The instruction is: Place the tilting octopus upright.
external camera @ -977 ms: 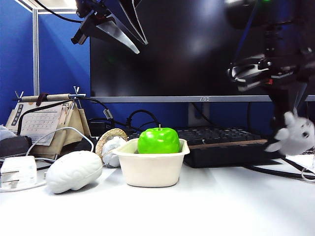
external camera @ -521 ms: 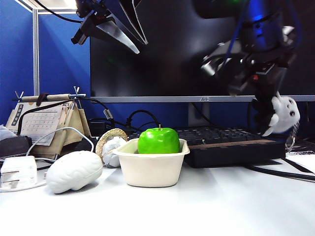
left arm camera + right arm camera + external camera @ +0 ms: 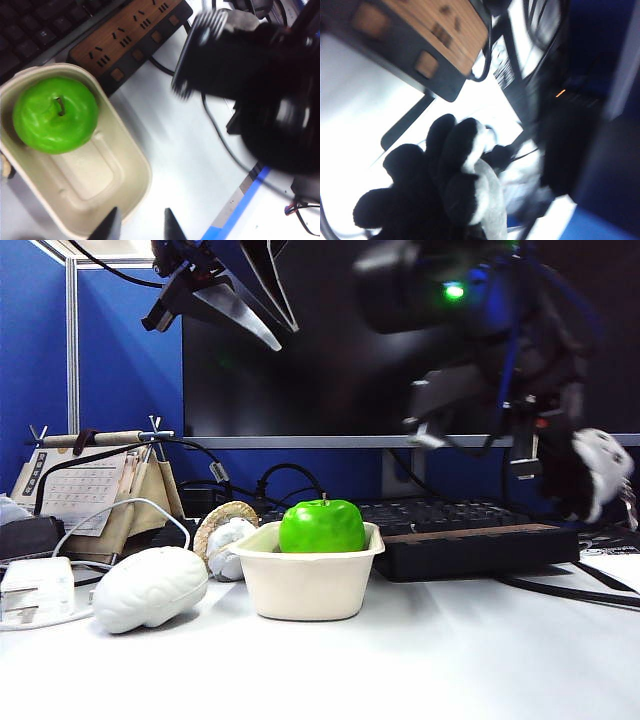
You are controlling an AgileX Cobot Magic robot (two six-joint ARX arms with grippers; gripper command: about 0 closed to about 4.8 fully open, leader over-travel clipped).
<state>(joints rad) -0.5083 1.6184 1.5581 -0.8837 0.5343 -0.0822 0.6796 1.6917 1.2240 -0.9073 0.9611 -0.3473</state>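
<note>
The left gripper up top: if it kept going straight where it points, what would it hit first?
Probably the tray holding the apple: the open left gripper points down at its near rim. Depth is unclear, so it might meet bare table just beside it.

**Camera Placement**

Your exterior view sits low at table level, facing the monitor across the white table. Your left wrist view looks steeply down from above onto the tray holding the green apple; both appear in the exterior view too. Your right wrist view, close and blurred, shares the wood-topped power strip with the others.
</note>
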